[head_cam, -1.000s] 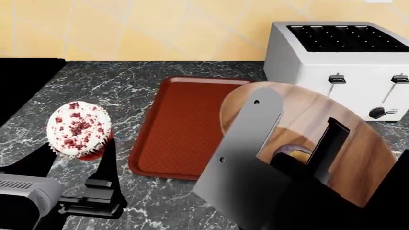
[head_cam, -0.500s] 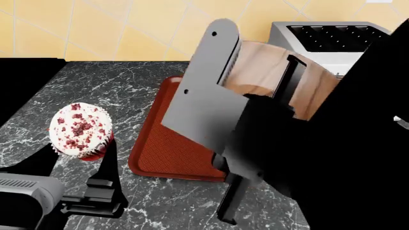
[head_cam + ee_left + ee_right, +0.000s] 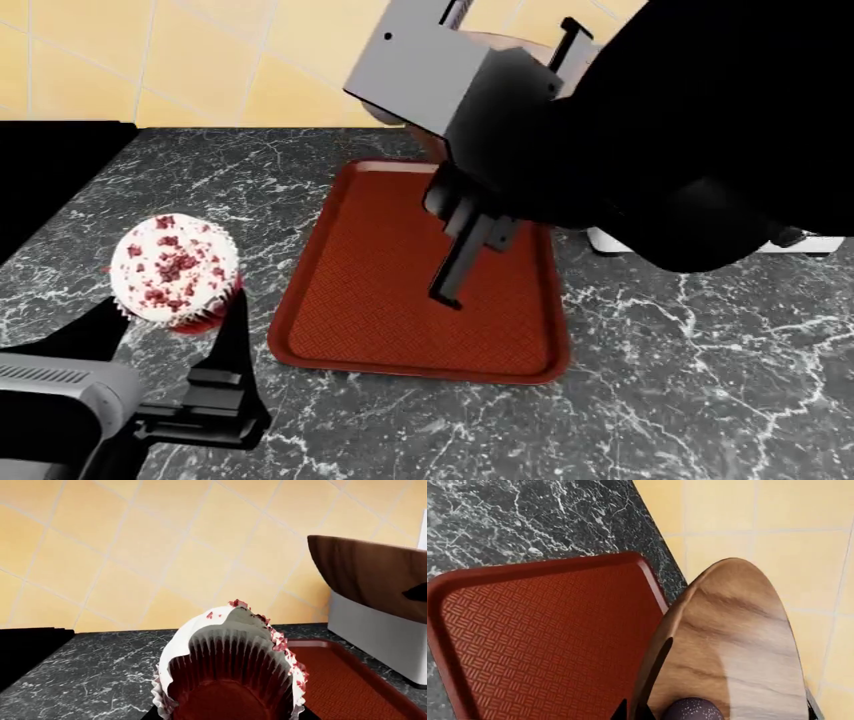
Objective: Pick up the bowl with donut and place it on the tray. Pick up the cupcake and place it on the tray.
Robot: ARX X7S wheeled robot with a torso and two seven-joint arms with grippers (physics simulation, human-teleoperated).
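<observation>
Bowl [image 3: 727, 645] in right pincer [image 3: 644, 700] above tray [image 3: 547, 630]

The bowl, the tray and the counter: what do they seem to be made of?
The bowl looks like wood with a smooth satin finish: brown streaky grain runs across it. The tray seems moulded plastic, matte reddish-brown, with a woven embossed texture and low rim. The counter looks like polished dark marble or granite, given its white veins, though it could be an imitation.

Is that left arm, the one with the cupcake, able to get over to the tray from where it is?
Probably yes: the cupcake sits beside the tray, whose near part is bare; the right arm's bowl hangs over the far end.
</observation>
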